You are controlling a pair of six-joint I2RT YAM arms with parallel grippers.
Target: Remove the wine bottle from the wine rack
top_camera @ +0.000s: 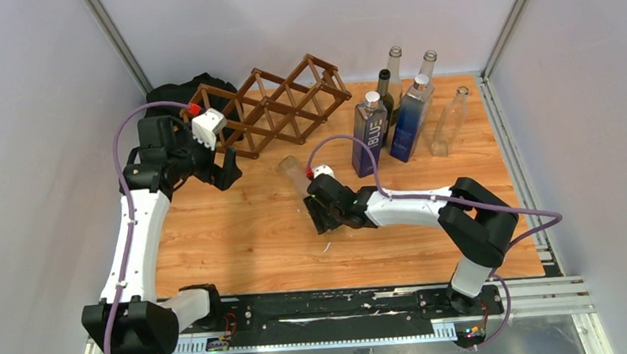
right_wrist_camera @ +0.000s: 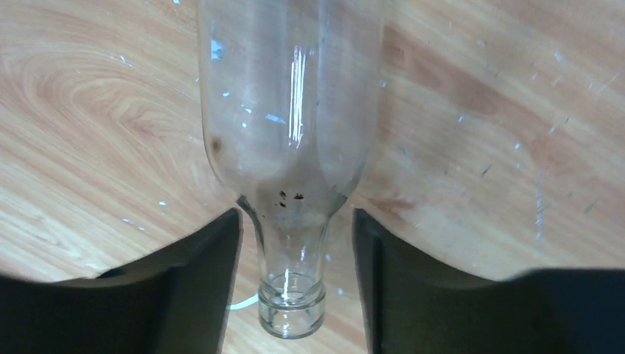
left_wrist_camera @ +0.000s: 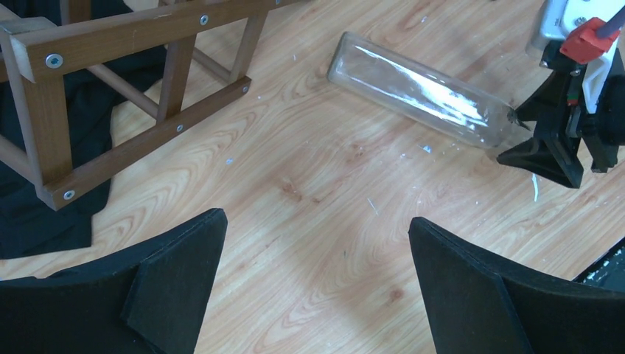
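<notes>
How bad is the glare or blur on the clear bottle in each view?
Right wrist: bottle sharp, one thin vertical highlight. Left wrist: long white glare streak down its side, edges readable. Top external: evenly lit, bottle faint against the wood table.

Just in front of the wine rack [top_camera: 275,104], the wine bottle [top_camera: 293,170] has its neck hidden under the right jaws in the top view. The right wrist view cuts off its base. Behind the rack's left end, the black cloth [top_camera: 172,93] is mostly covered by the rack and the left arm [top_camera: 168,150]. The left wrist view shows only one end of the rack.
</notes>
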